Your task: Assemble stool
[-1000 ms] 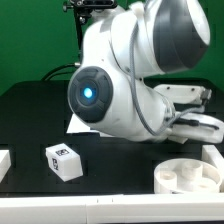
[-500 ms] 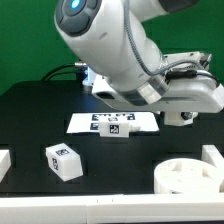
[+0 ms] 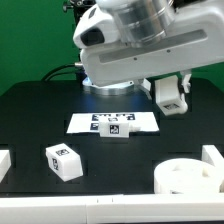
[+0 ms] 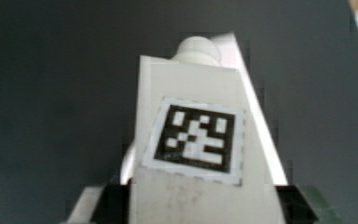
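My gripper (image 3: 167, 88) is shut on a white block leg (image 3: 170, 101) and holds it in the air behind the table's right half, above and behind the seat disc. In the wrist view the leg (image 4: 194, 110) fills the frame between the dark fingers (image 4: 108, 200), with its square tag facing the camera and a round peg at its far end. The round socketed seat disc (image 3: 188, 178) lies at the front of the exterior view's right. A white wall piece stands just behind the disc at the right edge.
The marker board (image 3: 113, 122) lies flat mid-table. A small lone white tagged block (image 3: 64, 160) sits front left. A white part (image 3: 3, 163) shows at the left edge. The arm's bulky body hangs over the back of the table.
The arm has swung up and back, uncovering the marker board. The leg in the gripper has risen from low at the right to higher above the table.
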